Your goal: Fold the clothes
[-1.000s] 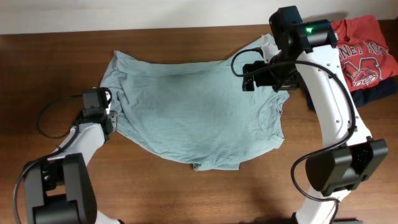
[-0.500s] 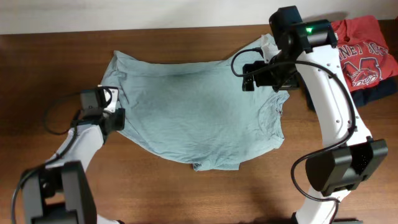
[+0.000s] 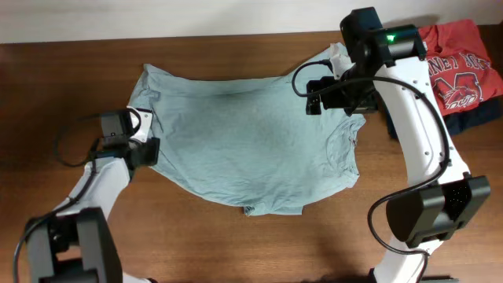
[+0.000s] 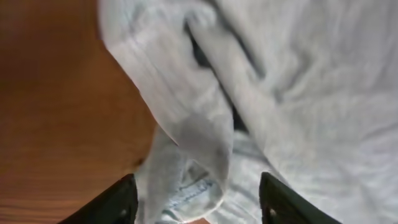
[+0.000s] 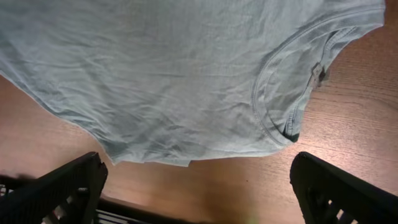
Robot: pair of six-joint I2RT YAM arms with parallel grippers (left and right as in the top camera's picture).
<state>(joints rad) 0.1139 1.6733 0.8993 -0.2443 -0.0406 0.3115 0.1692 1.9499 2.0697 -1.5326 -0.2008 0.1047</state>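
The clothes are one wrinkled sage T-shirt lying spread on the brown table, neckline toward the right. My left gripper is low at the shirt's left edge. In the left wrist view, the left gripper is open, its dark fingers standing on either side of a bunched fold. My right gripper hovers high over the shirt's upper right part. Seen from the right wrist, the right gripper is wide open with only bare wood between its fingers.
A red shirt with white lettering lies on a dark navy garment at the back right corner. The left arm's black cable loops over the table at the left. The table's far edge meets a white wall.
My left gripper has slid a little to the right, onto the shirt's left edge. The right arm and the shirt's body have not moved.
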